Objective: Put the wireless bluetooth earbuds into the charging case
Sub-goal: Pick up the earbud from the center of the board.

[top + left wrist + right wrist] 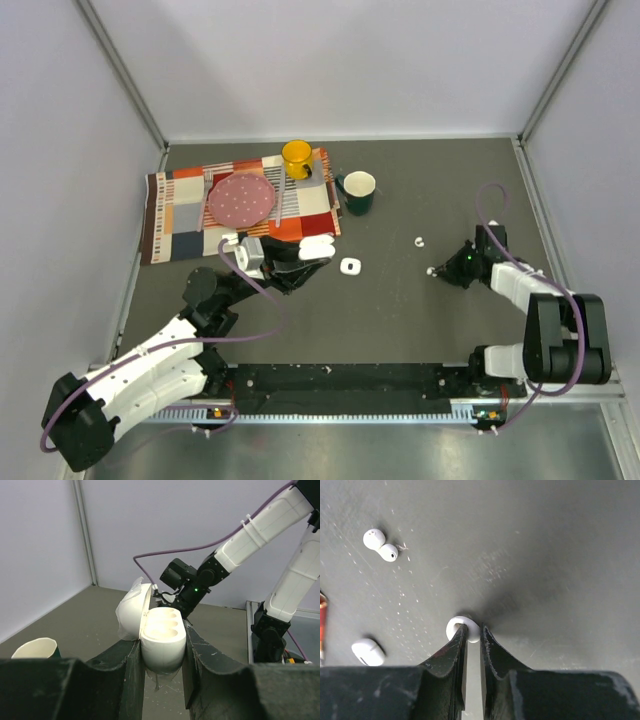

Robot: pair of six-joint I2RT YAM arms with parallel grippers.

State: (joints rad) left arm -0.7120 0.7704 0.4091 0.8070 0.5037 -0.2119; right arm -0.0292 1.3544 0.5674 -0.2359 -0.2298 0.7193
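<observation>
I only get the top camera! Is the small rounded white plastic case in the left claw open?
Observer: Yes. The left wrist view shows the left gripper clamping the small rounded white plastic case, its lid flipped open.
Operator: Anything inside?
Observer: No, its hollows are empty.
Operator: What's the right claw got?
Observer: The right gripper pinches a tiny glossy white plastic earbud down at the dark grey tabletop.

Smooth glossy plastic charging case [161, 642] — scuffed matt table [555, 550], woven cloth mat [180, 215]
</observation>
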